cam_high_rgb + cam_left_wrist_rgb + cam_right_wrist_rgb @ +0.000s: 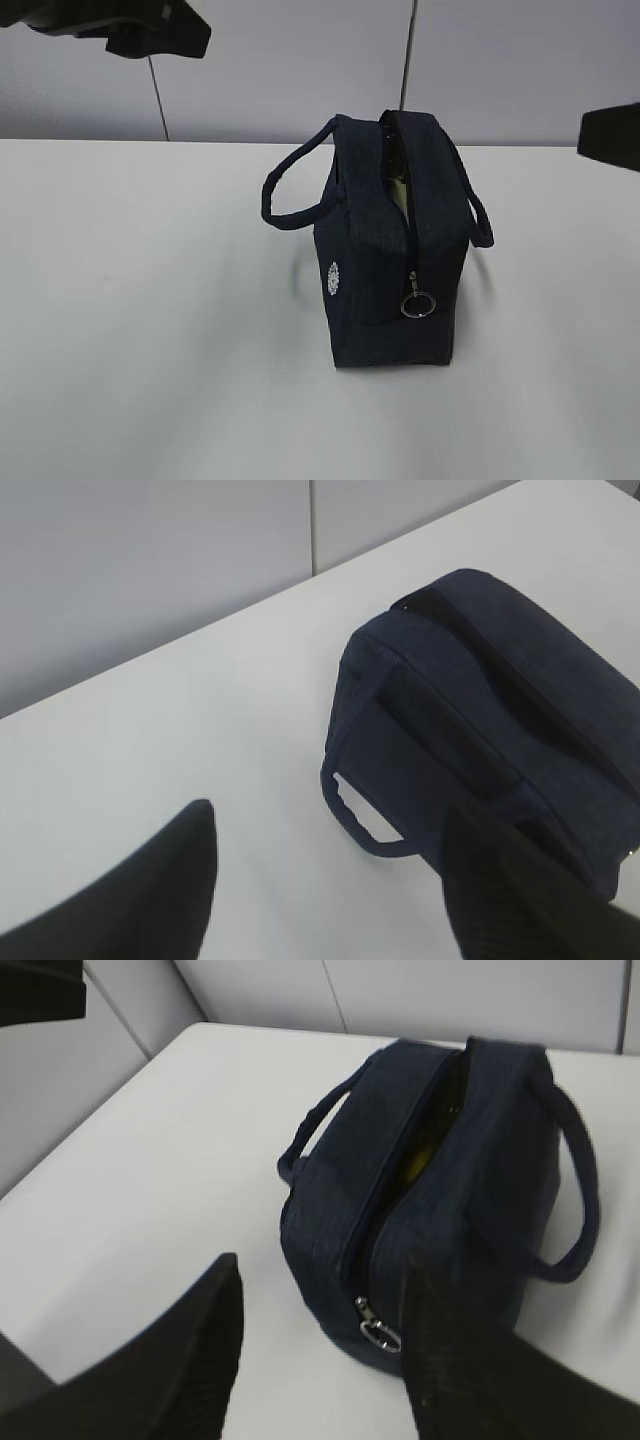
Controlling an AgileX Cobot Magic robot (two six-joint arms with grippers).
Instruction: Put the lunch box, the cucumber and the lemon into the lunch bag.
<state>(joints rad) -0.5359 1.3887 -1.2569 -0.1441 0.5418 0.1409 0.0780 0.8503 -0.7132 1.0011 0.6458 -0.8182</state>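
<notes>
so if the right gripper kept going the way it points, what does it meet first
Probably the lunch bag, near its zipper end with the ring pull, which lies between the open fingers. Depth is unclear, so it might meet the table just short of it.

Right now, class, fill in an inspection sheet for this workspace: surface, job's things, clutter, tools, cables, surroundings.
Surface: white table, bare around the bag.
Job's things: navy bag upright, zipper partly open, ring pull at the near end; something yellow shows inside; lunch box and cucumber not seen.
Clutter: nothing seen.
Tools: left tool and right tool open, empty, raised clear of the bag.
Cables: nothing seen.
Surroundings: pale panelled wall.
</notes>
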